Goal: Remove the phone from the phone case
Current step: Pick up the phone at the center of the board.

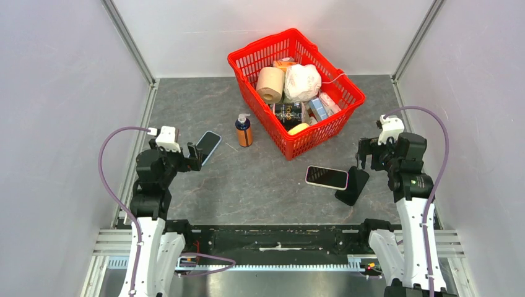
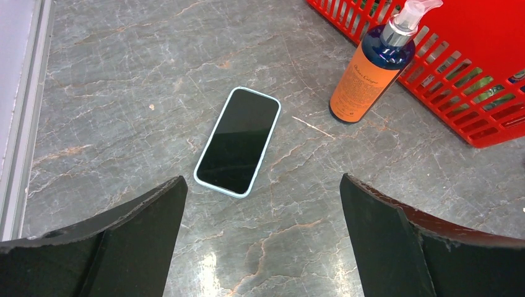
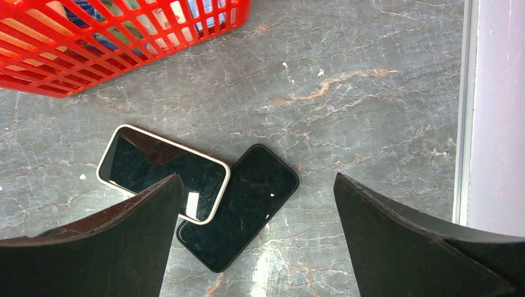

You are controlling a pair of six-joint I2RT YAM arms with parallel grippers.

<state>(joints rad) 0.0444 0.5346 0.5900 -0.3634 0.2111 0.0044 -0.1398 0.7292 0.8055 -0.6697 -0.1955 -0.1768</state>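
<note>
A: How does the left white-and-black jointed arm stand?
B: Up from its base at the near edge, elbow folded, wrist turned inward. The left black two-finger gripper points toward the middle, tilted down.
A: Jaws?
B: Spread wide, gripping nothing (the wrist view shows both dark fingers far apart).
A: And the right white-and-black jointed arm?
B: Much the mirror: folded upright, wrist angled inward. The right black two-finger gripper also tilts down, its fingers parted wide and empty.

The grey table carries a red basket, pump bottle, blue-cased phone, pale-cased phone and black phone.
</note>
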